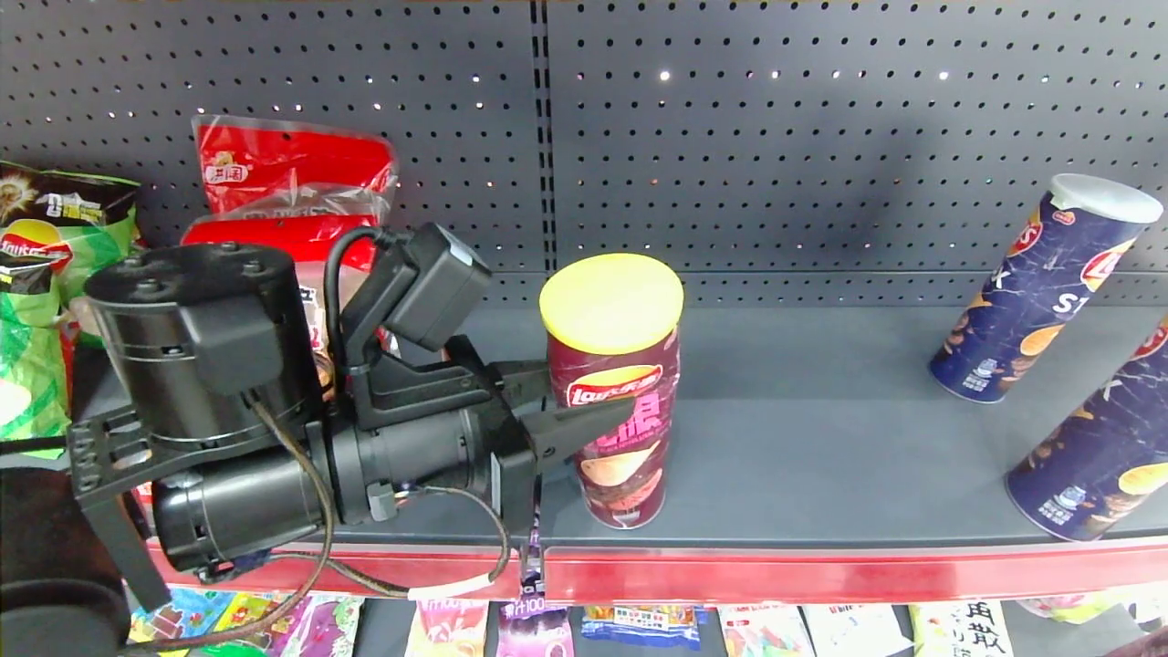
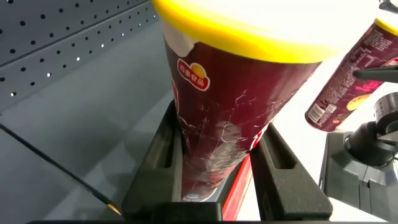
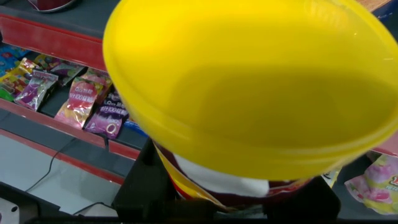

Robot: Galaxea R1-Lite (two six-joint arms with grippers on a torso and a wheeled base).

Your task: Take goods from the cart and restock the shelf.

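Observation:
A maroon chips can (image 1: 620,365) with a yellow lid stands upright near the front of the grey shelf (image 1: 821,438). My left gripper (image 1: 584,401) comes in from the left at mid-height and is shut on it. In the left wrist view the can (image 2: 230,106) sits tight between the two black fingers (image 2: 155,162). A second maroon can (image 2: 345,87) hangs off to the side, held by my right gripper (image 2: 376,74). In the right wrist view that can's yellow lid (image 3: 249,81) looms large, and my right gripper (image 3: 227,199) is shut on the body below it.
Two dark blue cans (image 1: 1040,283) (image 1: 1095,447) lean at the shelf's right end. A red bag (image 1: 283,182) and a green bag (image 1: 46,274) stand at the back left. The red shelf lip (image 1: 821,570) runs along the front, with candy packets (image 1: 639,625) on the shelf below.

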